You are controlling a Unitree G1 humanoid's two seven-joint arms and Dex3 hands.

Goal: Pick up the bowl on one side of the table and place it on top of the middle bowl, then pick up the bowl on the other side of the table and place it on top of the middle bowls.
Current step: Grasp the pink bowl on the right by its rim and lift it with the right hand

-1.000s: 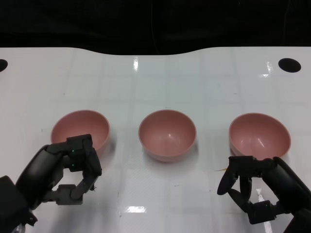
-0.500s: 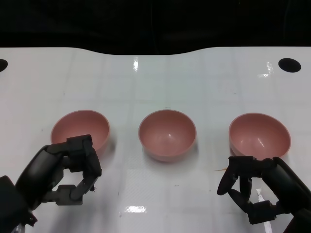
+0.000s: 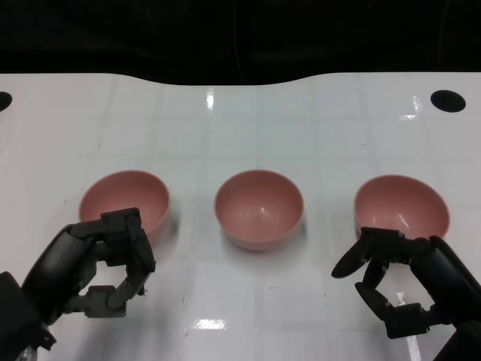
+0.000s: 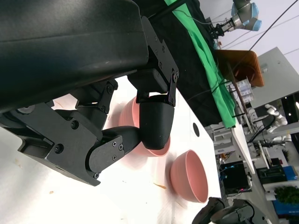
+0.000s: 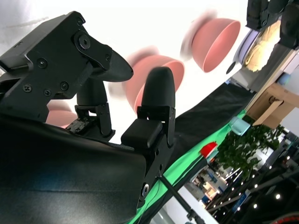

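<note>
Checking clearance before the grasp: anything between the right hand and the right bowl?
Nothing. In the head view the right hand sits just in front of the right bowl, fingers open, with only bare table between.

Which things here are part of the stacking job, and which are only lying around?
For the job:
left bowl
middle bowl
right bowl
left hand, shut, holds nothing
right hand, open, holds nothing

Not for the job:
table
dark hole in the table's far right corner
green cloth, off the table
</note>
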